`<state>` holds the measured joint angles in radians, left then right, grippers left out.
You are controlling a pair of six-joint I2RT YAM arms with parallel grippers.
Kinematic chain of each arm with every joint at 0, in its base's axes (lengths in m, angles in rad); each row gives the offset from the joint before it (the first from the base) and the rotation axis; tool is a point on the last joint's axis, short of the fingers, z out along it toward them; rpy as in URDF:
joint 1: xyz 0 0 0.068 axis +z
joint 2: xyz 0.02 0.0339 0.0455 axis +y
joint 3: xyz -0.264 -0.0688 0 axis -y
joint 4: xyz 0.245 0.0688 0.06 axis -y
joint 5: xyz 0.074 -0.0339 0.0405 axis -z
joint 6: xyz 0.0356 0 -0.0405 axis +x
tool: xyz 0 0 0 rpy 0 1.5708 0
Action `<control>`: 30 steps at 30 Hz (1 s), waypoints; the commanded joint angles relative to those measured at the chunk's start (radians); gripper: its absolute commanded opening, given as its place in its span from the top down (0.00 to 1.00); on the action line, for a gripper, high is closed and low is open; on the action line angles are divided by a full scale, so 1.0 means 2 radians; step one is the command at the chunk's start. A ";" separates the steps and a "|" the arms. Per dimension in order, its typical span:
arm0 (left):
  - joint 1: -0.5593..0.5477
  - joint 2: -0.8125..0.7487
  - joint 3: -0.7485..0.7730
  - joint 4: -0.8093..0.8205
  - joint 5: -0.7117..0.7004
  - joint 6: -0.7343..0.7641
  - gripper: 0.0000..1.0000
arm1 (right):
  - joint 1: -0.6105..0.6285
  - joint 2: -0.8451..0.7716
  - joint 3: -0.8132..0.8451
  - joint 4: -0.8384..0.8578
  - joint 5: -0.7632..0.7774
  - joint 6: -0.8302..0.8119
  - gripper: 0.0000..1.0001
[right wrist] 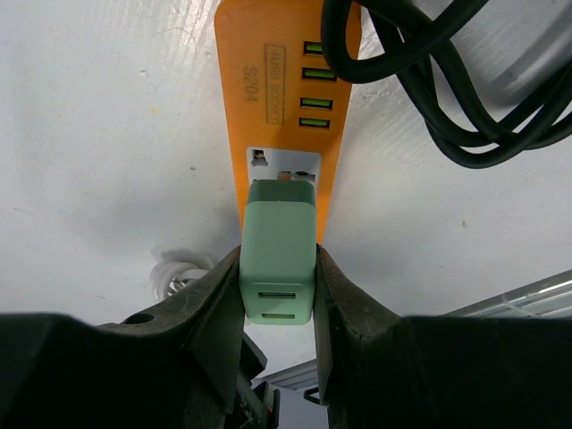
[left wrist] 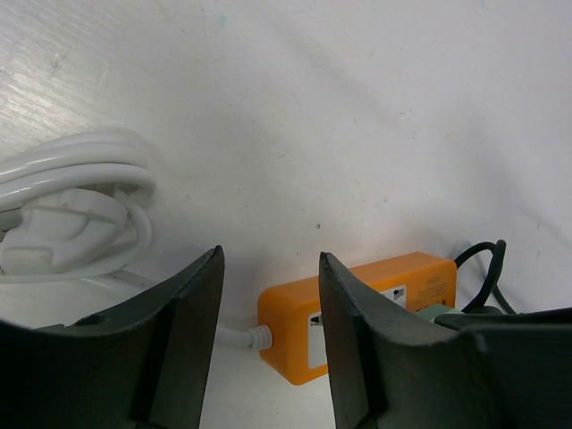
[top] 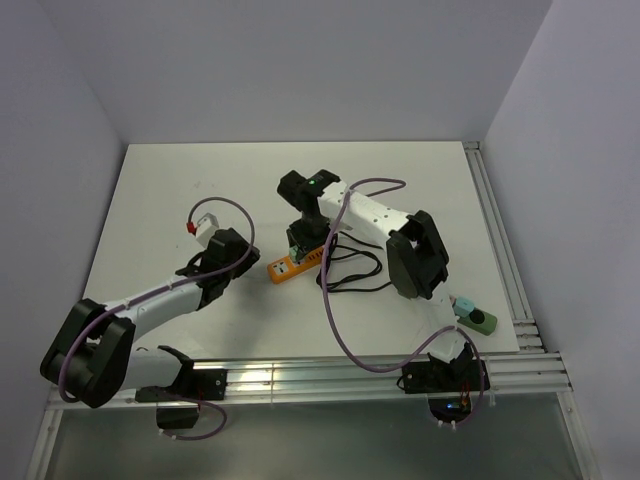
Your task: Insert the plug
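A coiled white cord [left wrist: 80, 206] runs off frame on the bench [left wrist: 357, 107], the left fingers [left wrist: 192, 304] stand released and empty, partly hiding the orange power strip [left wrist: 375, 286], against whose socket the right fingers [right wrist: 214, 313] clench the green plug [right wrist: 278, 259], prongs unseen.

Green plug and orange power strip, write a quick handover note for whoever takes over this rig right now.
Right gripper: shut on the green plug, holding it at a socket of the orange power strip.
Left gripper: open and empty, just short of the strip's end where the white cord leaves.
Done: plug picked up, lined up, its front end at the socket face.
Left: cannot tell whether it is fully seated; push home if needed, then release.
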<state>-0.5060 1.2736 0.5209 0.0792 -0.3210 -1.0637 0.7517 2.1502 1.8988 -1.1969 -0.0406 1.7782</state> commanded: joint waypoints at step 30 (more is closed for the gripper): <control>-0.002 0.022 -0.014 0.044 0.010 -0.001 0.54 | -0.007 0.062 0.061 -0.047 0.016 -0.012 1.00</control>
<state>-0.5076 1.3239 0.4942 0.1314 -0.3038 -1.0637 0.7456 2.2314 1.9717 -1.2079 -0.0414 1.7599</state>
